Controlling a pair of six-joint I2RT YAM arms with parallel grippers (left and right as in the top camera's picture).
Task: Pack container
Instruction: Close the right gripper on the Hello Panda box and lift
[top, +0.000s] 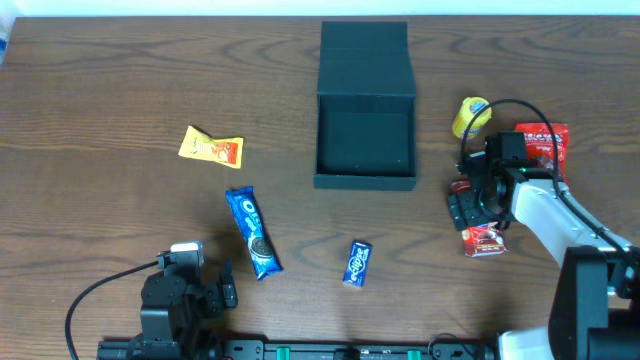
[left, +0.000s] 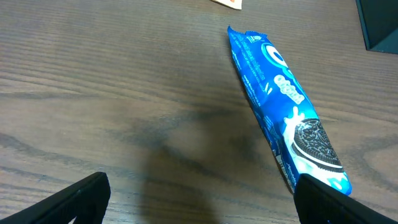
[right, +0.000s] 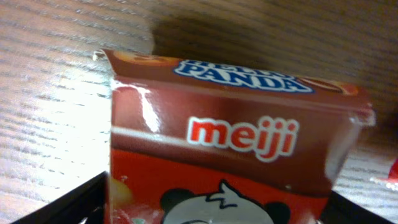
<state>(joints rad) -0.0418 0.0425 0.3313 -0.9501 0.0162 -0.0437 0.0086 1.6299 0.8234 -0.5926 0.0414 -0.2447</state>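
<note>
The dark teal container (top: 365, 181) stands open at the back middle of the table, its flap lid (top: 365, 55) folded away behind it. To its right, my right gripper (top: 475, 215) is down over a red Hello Panda packet (top: 484, 240). In the right wrist view that packet (right: 236, 137) fills the gap of the right gripper (right: 214, 205), and both fingers touch its sides. My left gripper (top: 225, 290) rests low at the front left. It is open (left: 202, 199), with only bare table between its fingers (left: 74, 199). A blue Oreo packet (left: 286, 106) lies just ahead on its right.
The Oreo packet (top: 253, 232) lies front left, an orange packet (top: 211, 148) behind it, and a small blue packet (top: 358, 263) front middle. A yellow snack (top: 471, 115) and another red packet (top: 545, 145) lie beside the right arm.
</note>
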